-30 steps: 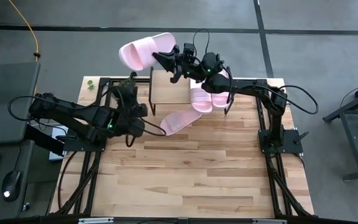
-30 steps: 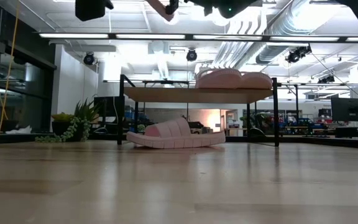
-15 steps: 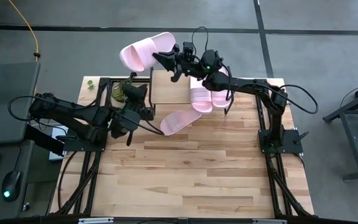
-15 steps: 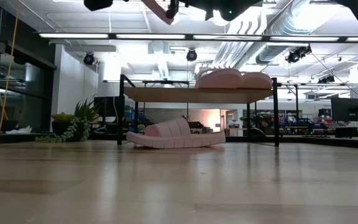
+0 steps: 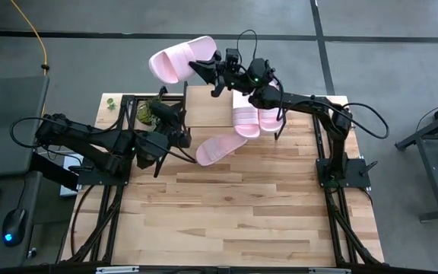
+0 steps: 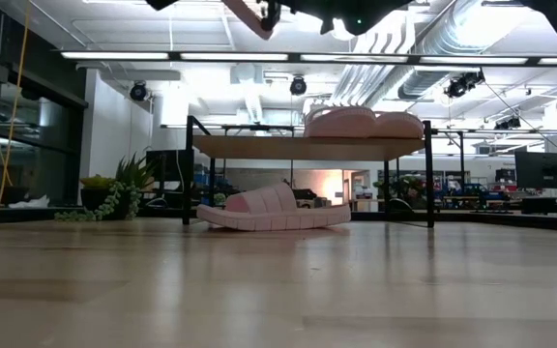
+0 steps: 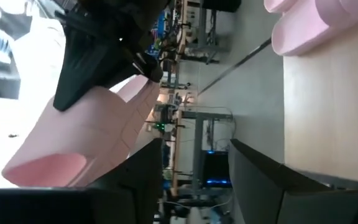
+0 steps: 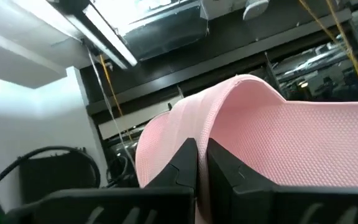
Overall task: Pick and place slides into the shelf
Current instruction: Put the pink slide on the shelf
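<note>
My right gripper [image 5: 204, 70] is shut on a pale pink slide [image 5: 179, 59] and holds it high in the air beyond the far left corner of the shelf [image 5: 207, 114]. Two slides [image 5: 245, 120] [image 5: 271, 118] lie side by side on the right half of the shelf's wooden top. Another slide [image 6: 274, 208] rests sole down on the table, partly under the shelf. My left gripper [image 5: 181, 134] hovers open just left of the shelf, level, with nothing between its fingers [image 7: 260, 180]. My right gripper pinches a thin pink edge of the slide [image 8: 197, 134], beside its ribbed strap, between its two fingers [image 8: 182, 165]. The fingers come from the table's right, slanting upward. The slide is lifted clear, tilted, and sticks out from the fingers toward the left.
A small green plant [image 5: 149, 113] stands by the shelf's left end, close to my left arm. The left half of the shelf top is bare wood. The wide plank table [image 5: 226, 221] stretches toward the near edge. Black frame rails run along both table sides.
My left gripper has risen a little and turned at the wrist, coming to point level toward the shelf. My right gripper has kept the slide aloft in nearly the same place.
</note>
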